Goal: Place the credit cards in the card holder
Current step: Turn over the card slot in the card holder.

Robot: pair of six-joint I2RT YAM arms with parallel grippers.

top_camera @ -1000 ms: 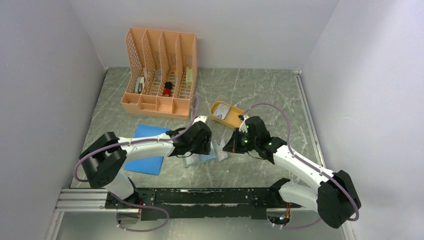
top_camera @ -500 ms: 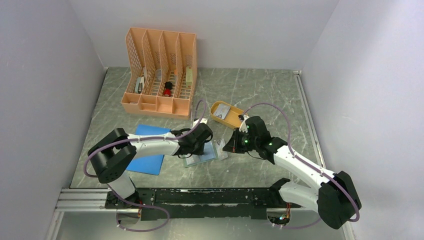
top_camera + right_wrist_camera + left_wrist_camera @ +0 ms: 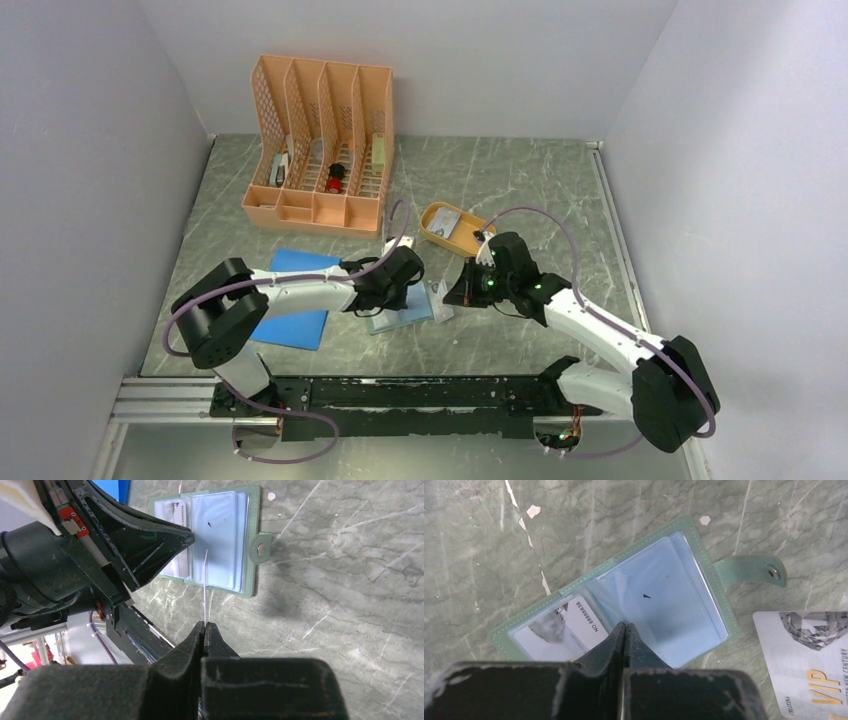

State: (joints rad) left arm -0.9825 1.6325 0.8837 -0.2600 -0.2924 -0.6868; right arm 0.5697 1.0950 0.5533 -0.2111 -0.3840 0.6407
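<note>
The sage-green card holder (image 3: 400, 318) (image 3: 664, 590) (image 3: 225, 530) lies open on the table, its snap tab pointing right. One credit card (image 3: 569, 625) sits in its left clear pocket. My left gripper (image 3: 400, 290) (image 3: 624, 626) is shut at the middle fold, where a clear pocket leaf runs up into its tips. My right gripper (image 3: 462, 295) (image 3: 205, 624) is shut on a second credit card (image 3: 205, 585) (image 3: 804, 655), which shows edge-on in the right wrist view. It is held just right of the holder, its far end reaching over the right pockets.
A mustard-yellow oval tray (image 3: 425, 225) with another card in it stands behind the right gripper. An orange desk organiser (image 3: 320, 140) is at the back left. A flat blue pad (image 3: 290, 330) lies under the left arm.
My left gripper has closed from open to shut over the card holder's middle. The right gripper, still holding its card, has edged slightly left towards the holder.
</note>
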